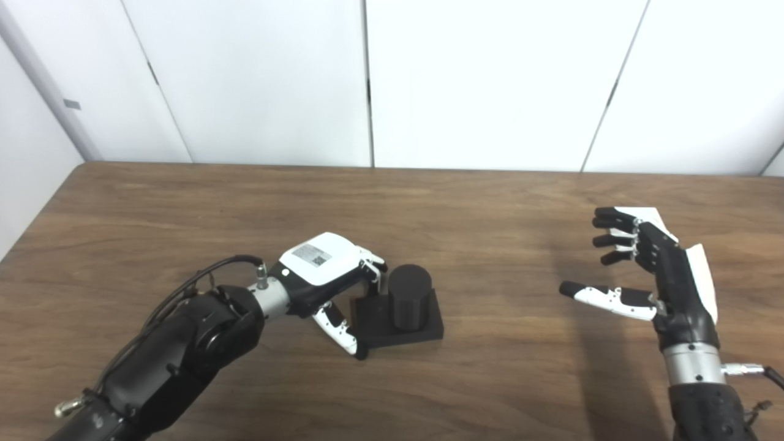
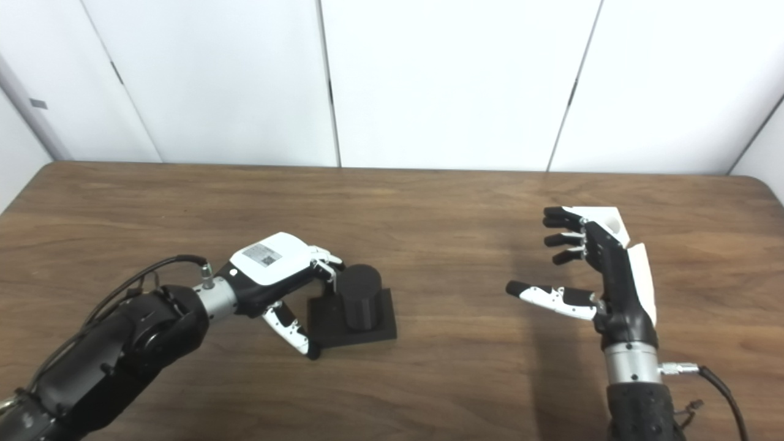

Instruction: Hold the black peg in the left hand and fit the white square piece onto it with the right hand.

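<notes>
A black peg [image 1: 409, 295], a short upright cylinder on a square black base [image 1: 429, 331], stands on the table left of centre. My left hand [image 1: 321, 263] lies against its left side. The fingers [image 1: 372, 264] reach the peg's upper left and the thumb [image 1: 343, 334] touches the base's front left corner, without closing round it. My right hand [image 1: 649, 269] is raised at the right, palm facing left, fingers spread and holding nothing. A white piece [image 1: 650, 215] shows just behind its fingertips, mostly hidden; whether it touches the hand is unclear.
The brown wooden table [image 1: 490, 233] runs back to white wall panels [image 1: 490, 79]. Its left edge and far edge are in view. A wide stretch of bare wood lies between the two hands.
</notes>
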`<state>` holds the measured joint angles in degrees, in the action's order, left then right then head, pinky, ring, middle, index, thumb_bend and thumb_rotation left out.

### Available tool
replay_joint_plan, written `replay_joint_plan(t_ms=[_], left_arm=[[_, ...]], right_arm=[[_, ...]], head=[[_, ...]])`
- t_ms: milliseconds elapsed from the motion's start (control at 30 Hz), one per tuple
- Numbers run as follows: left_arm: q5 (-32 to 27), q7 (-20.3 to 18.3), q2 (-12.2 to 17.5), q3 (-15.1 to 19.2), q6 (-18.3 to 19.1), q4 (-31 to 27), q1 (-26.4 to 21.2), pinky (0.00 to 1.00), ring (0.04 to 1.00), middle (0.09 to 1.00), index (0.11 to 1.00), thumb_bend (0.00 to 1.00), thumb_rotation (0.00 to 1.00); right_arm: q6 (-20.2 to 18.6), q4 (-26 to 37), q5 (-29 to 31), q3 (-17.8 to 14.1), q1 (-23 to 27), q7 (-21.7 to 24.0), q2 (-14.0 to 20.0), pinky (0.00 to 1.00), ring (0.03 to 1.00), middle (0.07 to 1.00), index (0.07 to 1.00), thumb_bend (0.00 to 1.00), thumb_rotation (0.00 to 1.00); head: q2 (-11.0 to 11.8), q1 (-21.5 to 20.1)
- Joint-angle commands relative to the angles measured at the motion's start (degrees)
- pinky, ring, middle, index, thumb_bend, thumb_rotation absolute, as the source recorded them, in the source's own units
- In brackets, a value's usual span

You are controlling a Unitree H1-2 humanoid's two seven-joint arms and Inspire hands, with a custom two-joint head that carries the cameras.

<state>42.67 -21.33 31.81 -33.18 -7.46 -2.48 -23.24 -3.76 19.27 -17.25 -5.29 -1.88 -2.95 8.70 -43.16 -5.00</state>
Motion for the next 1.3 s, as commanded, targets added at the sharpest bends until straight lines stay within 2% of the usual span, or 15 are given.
replay_joint_plan(t_ms=[0, 133, 333, 400, 533, 633, 733, 800, 867, 1033, 1100, 1200, 1267], left_arm=[[1.5, -4.7, 1.0, -2.5, -2.7, 1.1, 1.7, 0.81, 0.866, 0.851, 0.49, 0.52, 0.08], [1.4, -5.4, 1.9, -2.1, -2.7, 0.6, 1.7, 0.81, 0.883, 0.858, 0.49, 0.52, 0.08], [1.5, -4.1, 2.7, -1.0, -3.4, 0.1, 3.0, 0.78, 0.867, 0.847, 0.49, 0.52, 0.07], [1.6, -4.0, 2.7, -0.8, -3.6, 0.1, 3.2, 0.77, 0.858, 0.841, 0.49, 0.52, 0.07], [1.6, -5.1, 2.7, -0.3, -3.2, -0.5, 3.6, 0.78, 0.854, 0.844, 0.49, 0.52, 0.07], [1.4, -4.4, 2.8, 0.1, -3.9, -0.3, 3.9, 0.78, 0.846, 0.837, 0.49, 0.52, 0.07], [1.5, -3.8, 3.0, 0.5, -4.7, -0.3, 4.1, 0.77, 0.837, 0.831, 0.49, 0.52, 0.07], [1.4, -4.3, 3.0, 0.8, -4.6, -0.5, 4.3, 0.77, 0.837, 0.832, 0.49, 0.52, 0.07], [1.3, -4.5, 3.0, 1.1, -4.5, -0.5, 4.4, 0.77, 0.837, 0.834, 0.49, 0.52, 0.07], [1.7, -3.1, 3.0, 1.3, -5.4, -0.5, 5.1, 0.75, 0.823, 0.826, 0.489, 0.52, 0.06], [1.6, -2.3, 3.0, 1.5, -5.8, -0.6, 5.5, 0.74, 0.814, 0.817, 0.489, 0.52, 0.06], [2.3, -1.6, 3.0, 1.9, -6.3, -0.8, 6.0, 0.74, 0.809, 0.81, 0.489, 0.52, 0.06], [3.0, -1.2, 3.0, 2.1, -6.7, -0.8, 6.1, 0.73, 0.801, 0.805, 0.489, 0.52, 0.07]], right_arm=[[1.5, 1.3, -0.7, -0.2, 2.1, -0.8, 0.6, 0.49, 0.613, 0.7, 0.704, 0.54, 0.06], [0.3, 3.2, -1.0, -0.6, 3.1, 0.4, 2.1, 0.49, 0.619, 0.716, 0.703, 0.56, 0.04], [-2.5, 4.6, -5.2, -2.3, 7.3, 4.0, 10.4, 0.51, 0.647, 0.736, 0.717, 0.59, 0.1], [-2.8, 4.7, -5.7, -2.4, 8.1, 4.4, 12.1, 0.52, 0.656, 0.735, 0.711, 0.6, 0.1], [-5.2, 4.7, -9.5, -3.4, 11.3, 7.1, 19.0, 0.51, 0.641, 0.713, 0.701, 0.64, 0.12], [-7.9, 5.0, -13.8, -2.8, 13.2, 12.7, 25.7, 0.52, 0.657, 0.738, 0.721, 0.63, 0.15], [-11.8, 5.2, -13.3, -2.6, 15.8, 18.8, 30.6, 0.56, 0.682, 0.762, 0.775, 0.66, 0.12], [-12.8, 4.7, -12.5, -1.8, 17.3, 21.5, 33.0, 0.57, 0.706, 0.784, 0.801, 0.68, 0.08], [-12.2, 3.6, -12.9, -0.7, 18.3, 23.0, 34.7, 0.54, 0.698, 0.788, 0.802, 0.71, 0.05], [-10.7, 0.3, -16.6, 3.2, 20.6, 25.8, 38.4, 0.55, 0.739, 0.817, 0.818, 0.8, 0.04], [-9.3, -1.8, -18.0, 4.8, 21.8, 26.4, 39.3, 0.59, 0.774, 0.838, 0.823, 0.83, 0.05], [-10.6, -4.5, -20.7, 7.9, 24.6, 29.6, 40.2, 0.69, 0.847, 0.884, 0.844, 0.85, 0.07], [-10.6, -6.2, -21.9, 9.4, 26.2, 30.9, 40.5, 0.72, 0.868, 0.899, 0.849, 0.86, 0.07]], head=[[0.2, -1.4], [1.7, -7.1], [3.7, -11.3], [4.3, -12.5], [4.9, -13.4], [5.6, -14.8], [6.4, -16.2], [6.9, -17.1], [7.4, -17.6], [8.6, -18.9], [8.8, -19.1], [8.9, -19.2], [8.9, -19.2]])
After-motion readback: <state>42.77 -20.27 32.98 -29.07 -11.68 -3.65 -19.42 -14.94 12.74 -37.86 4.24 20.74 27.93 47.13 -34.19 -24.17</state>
